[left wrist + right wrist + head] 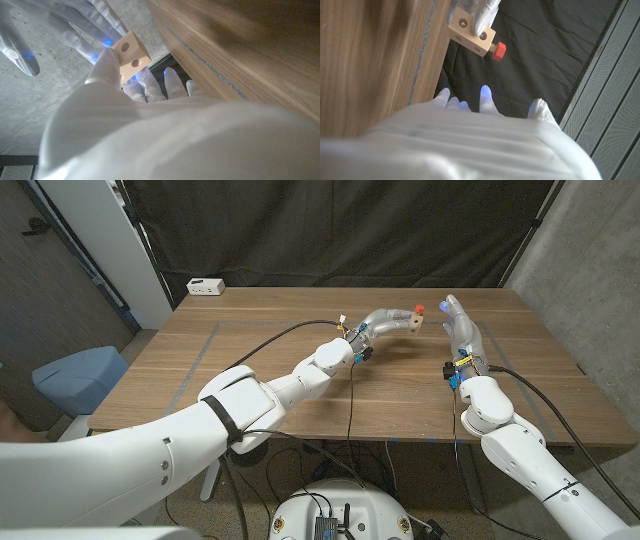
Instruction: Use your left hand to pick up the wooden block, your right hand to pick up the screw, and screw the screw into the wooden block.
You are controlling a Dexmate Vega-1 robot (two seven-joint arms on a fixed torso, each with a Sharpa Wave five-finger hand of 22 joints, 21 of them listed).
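My left hand (pixel 392 321) pinches the wooden block (pixel 471 32) above the table (pixel 250 360), the red-headed screw (pixel 497 50) already seated in its end. My right hand (pixel 460 325) waits just beside, fingers spread, holding nothing. To finish, I should pinch the head squarely and turn while holding the block steady.

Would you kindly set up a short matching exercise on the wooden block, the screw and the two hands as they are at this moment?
Things:
1. wooden block
2. screw
3. left hand
4. right hand

States:
A. fingers apart, holding nothing
B. red-headed, sticking out of the block's end
C. grips the block above the table
D. pale, with round holes in its faces

Pairs: 1-D, 2-B, 3-C, 4-A
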